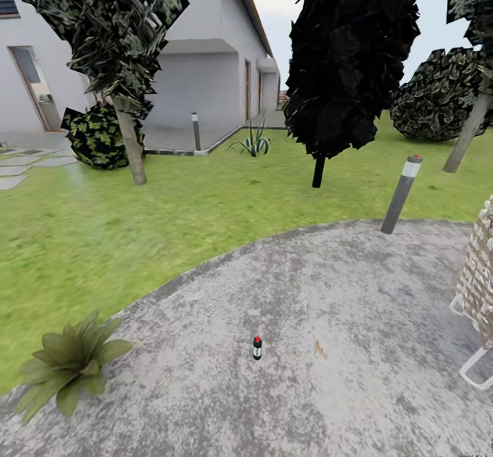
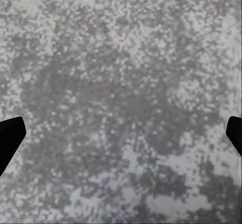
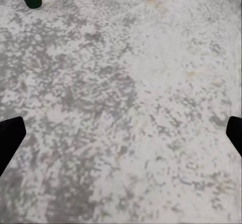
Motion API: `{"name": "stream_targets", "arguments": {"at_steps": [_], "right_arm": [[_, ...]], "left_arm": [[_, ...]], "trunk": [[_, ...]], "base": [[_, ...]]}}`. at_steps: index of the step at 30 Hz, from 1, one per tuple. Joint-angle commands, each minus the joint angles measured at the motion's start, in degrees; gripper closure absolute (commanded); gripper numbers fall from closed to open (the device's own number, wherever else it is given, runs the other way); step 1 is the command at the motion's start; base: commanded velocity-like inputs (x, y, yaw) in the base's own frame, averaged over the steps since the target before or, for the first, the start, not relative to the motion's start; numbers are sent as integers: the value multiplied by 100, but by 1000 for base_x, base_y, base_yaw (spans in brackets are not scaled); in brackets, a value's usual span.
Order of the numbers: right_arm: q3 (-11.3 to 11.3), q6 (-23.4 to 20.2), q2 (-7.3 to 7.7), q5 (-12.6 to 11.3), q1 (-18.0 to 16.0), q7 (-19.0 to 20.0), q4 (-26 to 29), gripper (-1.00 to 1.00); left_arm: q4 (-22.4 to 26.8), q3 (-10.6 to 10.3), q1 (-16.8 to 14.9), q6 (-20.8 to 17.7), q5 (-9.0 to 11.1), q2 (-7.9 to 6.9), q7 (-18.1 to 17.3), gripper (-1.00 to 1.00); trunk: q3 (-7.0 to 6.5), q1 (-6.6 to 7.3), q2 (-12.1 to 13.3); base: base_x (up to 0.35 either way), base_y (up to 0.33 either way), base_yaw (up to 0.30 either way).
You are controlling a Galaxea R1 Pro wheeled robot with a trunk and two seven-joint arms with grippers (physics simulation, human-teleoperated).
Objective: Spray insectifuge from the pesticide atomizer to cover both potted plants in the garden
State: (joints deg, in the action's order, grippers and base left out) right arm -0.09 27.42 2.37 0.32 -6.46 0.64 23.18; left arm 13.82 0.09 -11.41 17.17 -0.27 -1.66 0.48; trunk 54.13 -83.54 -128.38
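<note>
Atomizer (image 1: 257,347) stands unpicked, lower centre, on patio (image 1: 356,293); both grippers gape wide, empty. Pickup and spraying of both plants remain; one potted plant (image 1: 68,361) lower left.

We see a dark atomizer (image 1: 257,348) with a red top. Mottled grey patio (image 1: 329,375). Green lawn (image 1: 192,217).

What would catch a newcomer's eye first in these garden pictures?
Probably the tall dark tree looming over the lawn behind the round grey patio. Next, the small dark spray bottle standing alone and upright on that patio, with a leafy green plant at the patio's left edge and a grey post at its far rim.
</note>
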Motion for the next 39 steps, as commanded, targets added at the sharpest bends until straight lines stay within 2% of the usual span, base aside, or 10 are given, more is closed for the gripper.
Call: {"name": "stream_targets", "arguments": {"at_steps": [1,17,32,39], "right_arm": [[-1,18,0,3,-4,7,-6,-100],[0,18,0,3,-4,7,-6,-100],[0,18,0,3,-4,7,-6,-100],[-7,21,0,-1,-4,1,-3,-100]], "left_arm": [[-3,0,-2,17,-2,-1,5,-100],[-3,0,-2,19,1,-9,5,-100],[-3,0,0,21,1,-8,5,-100],[-3,0,3,23,1,-5,5,-100]], "trunk": [[5,-1,-2],[5,-1,-2],[5,-1,-2],[5,-1,-2]], "base": [[161,10,-255],[109,241,-296],[23,14,-298],[0,0,-64]]}}
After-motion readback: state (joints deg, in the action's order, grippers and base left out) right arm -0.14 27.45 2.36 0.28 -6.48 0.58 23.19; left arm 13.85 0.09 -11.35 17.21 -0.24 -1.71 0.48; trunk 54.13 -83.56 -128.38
